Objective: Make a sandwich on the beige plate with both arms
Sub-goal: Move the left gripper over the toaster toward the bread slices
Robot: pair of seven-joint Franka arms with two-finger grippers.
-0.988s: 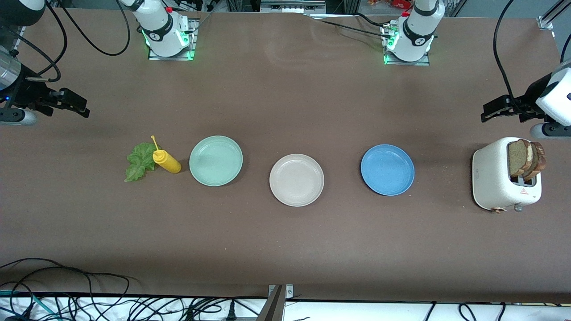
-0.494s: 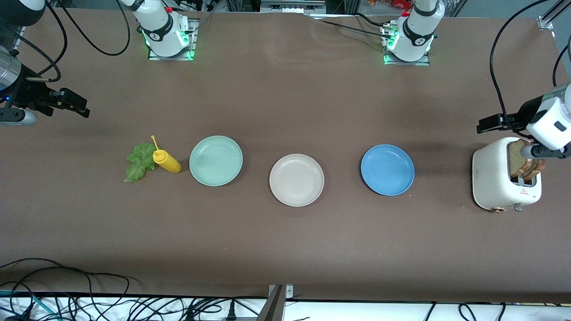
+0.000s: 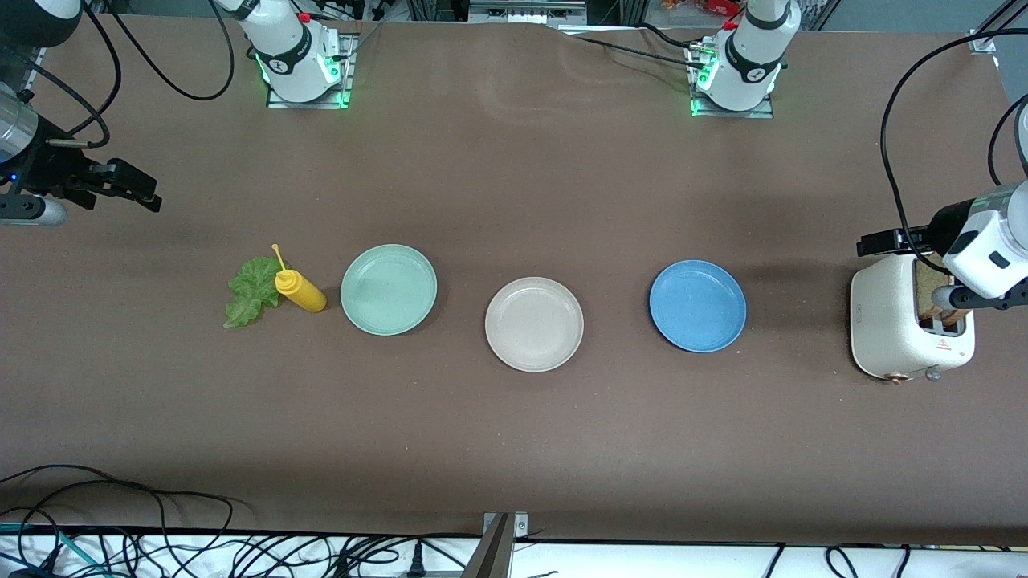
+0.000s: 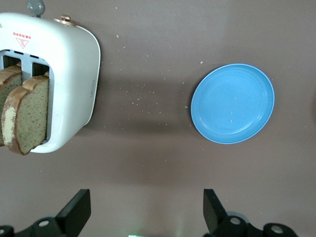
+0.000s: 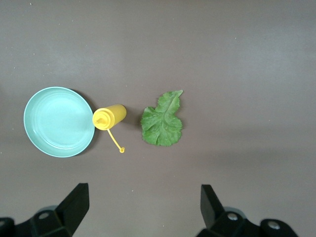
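Beige plate [image 3: 534,323] mid-table, round, no long axis, flat, empty. Toaster [image 3: 909,323] near left arm's table edge, two bread slices [image 4: 25,114] upright in slots. Lettuce leaf [image 3: 252,290] flat toward right arm's end. Left gripper [image 4: 147,212] over toaster, dropped lower since before, jaws wide open. Right gripper [image 5: 143,210] waiting, unmoved, jaws open.

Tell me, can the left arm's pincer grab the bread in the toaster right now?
Probably yes. The left pincer hangs open above the toaster, and the bread slices stick up out of the slots with nothing covering them.
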